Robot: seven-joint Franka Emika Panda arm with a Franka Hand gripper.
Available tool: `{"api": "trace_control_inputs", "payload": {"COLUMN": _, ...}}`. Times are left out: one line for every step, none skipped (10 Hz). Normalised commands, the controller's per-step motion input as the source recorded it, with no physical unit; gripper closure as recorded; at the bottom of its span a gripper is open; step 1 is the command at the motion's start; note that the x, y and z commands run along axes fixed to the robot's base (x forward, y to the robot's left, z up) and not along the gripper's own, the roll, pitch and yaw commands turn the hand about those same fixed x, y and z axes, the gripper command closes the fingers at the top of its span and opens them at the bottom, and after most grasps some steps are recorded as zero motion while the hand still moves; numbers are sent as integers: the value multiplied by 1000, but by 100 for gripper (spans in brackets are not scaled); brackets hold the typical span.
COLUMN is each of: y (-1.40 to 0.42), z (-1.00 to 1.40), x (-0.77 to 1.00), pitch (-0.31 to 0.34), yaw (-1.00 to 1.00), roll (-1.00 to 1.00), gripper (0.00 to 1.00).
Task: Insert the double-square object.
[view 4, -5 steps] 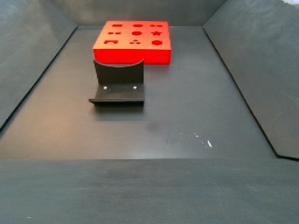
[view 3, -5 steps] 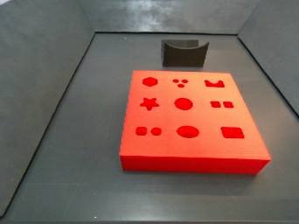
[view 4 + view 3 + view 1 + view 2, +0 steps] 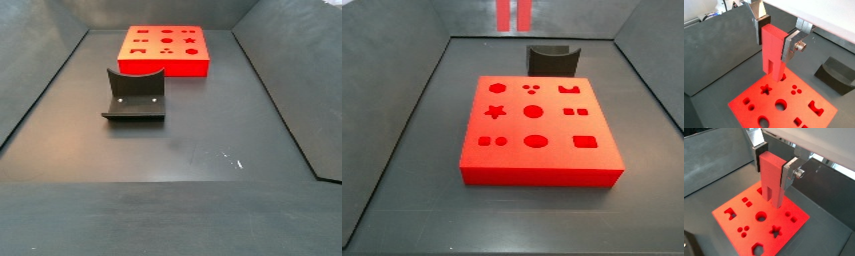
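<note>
The gripper (image 3: 774, 37) is clamping the double-square object (image 3: 773, 52) between its fingers (image 3: 789, 172) (jaws shut, pads touching it), hanging upright above the red block (image 3: 761, 220).

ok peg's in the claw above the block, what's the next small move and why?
Probably a small sideways correction before any descent. In both wrist views the claw is shut on the double-square object, which hangs upright, its tip clear above the red block. I can't tell whether the tip lines up with the matching hole, so I'd centre it first, then lower slowly.
</note>
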Motion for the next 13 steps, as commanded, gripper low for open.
{"api": "trace_control_inputs", "payload": {"y": 617, "z": -237, "x": 100, "pitch": -17, "yaw": 0, "roll": 10, "gripper": 100}}
{"api": "trace_control_inputs", "payload": {"y": 411, "z": -100, "x": 49, "pitch": 0, "yaw": 0, "roll": 1, "gripper": 100}}
{"api": "trace_control_inputs", "payload": {"y": 206, "z": -60, "x": 57, "pitch": 0, "yaw": 0, "roll": 11, "gripper": 100}}
{"api": "trace_control_inputs", "payload": {"y": 20, "z": -23, "x": 0, "pitch": 0, "yaw": 0, "roll": 26, "gripper": 100}}
{"api": "trace_control_inputs", "payload": {"y": 149, "z": -166, "x": 0, "pitch": 0, "yaw": 0, "roll": 103, "gripper": 100}}
{"api": "trace_control_inputs", "payload": {"y": 243, "z": -503, "x": 334, "pitch": 0, "yaw": 0, "roll": 91, "gripper": 100}}
{"api": "trace_control_inputs", "payload": {"y": 200, "z": -494, "x": 526, "pitch": 0, "yaw": 0, "roll": 104, "gripper": 100}}
{"api": "trace_control_inputs", "payload": {"y": 0, "z": -294, "x": 700, "pitch": 0, "yaw": 0, "roll": 217, "gripper": 100}}
{"api": "trace_control_inputs", "payload": {"y": -169, "z": -120, "x": 991, "pitch": 0, "yaw": -34, "roll": 277, "gripper": 100}}
{"api": "trace_control_inputs", "payload": {"y": -174, "z": -91, "x": 1000, "pitch": 0, "yaw": -11, "roll": 213, "gripper": 100}}
{"api": "trace_control_inputs", "payload": {"y": -146, "z": -123, "x": 1000, "pitch": -19, "yaw": -29, "roll": 194, "gripper": 100}}
{"api": "trace_control_inputs", "payload": {"y": -137, "z": -126, "x": 1000, "pitch": -31, "yaw": -34, "roll": 189, "gripper": 100}}
{"api": "trace_control_inputs", "payload": {"y": -140, "z": -254, "x": 1000, "pitch": -99, "yaw": -71, "roll": 110, "gripper": 100}}
